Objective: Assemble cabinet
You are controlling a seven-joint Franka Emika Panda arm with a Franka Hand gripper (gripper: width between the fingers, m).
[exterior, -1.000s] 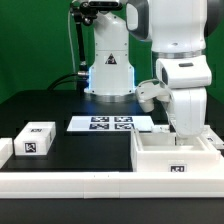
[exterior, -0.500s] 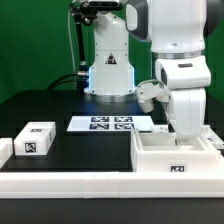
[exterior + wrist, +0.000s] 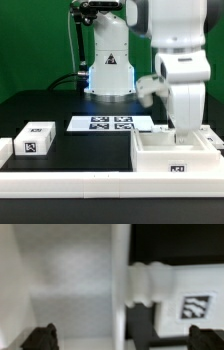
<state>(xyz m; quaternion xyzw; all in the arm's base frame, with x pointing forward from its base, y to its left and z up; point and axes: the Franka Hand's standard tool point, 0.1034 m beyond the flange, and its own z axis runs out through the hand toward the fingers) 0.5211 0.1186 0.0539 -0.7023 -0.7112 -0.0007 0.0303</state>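
Observation:
The cabinet body point(image 3: 160, 158), a large white open box with a tag on its front, stands at the exterior view's right. My gripper point(image 3: 186, 131) hangs straight down over its far right part; the fingertips are hard to make out there. In the wrist view the gripper point(image 3: 122, 339) is open wide, with its dark fingertips point(image 3: 40, 336) on either side of an upright white wall of the cabinet body point(image 3: 118, 274). A white part with a tag point(image 3: 197, 305) lies beside that wall. A small white drawer block point(image 3: 35, 138) with a tag sits at the exterior view's left.
The marker board point(image 3: 112, 123) lies flat in the middle in front of the robot base point(image 3: 108, 70). A long low white border rail point(image 3: 70, 181) runs along the front edge. The table top is black.
The arm's lower links have shifted slightly above the cabinet body. The cabinet body, drawer block and marker board have not moved.

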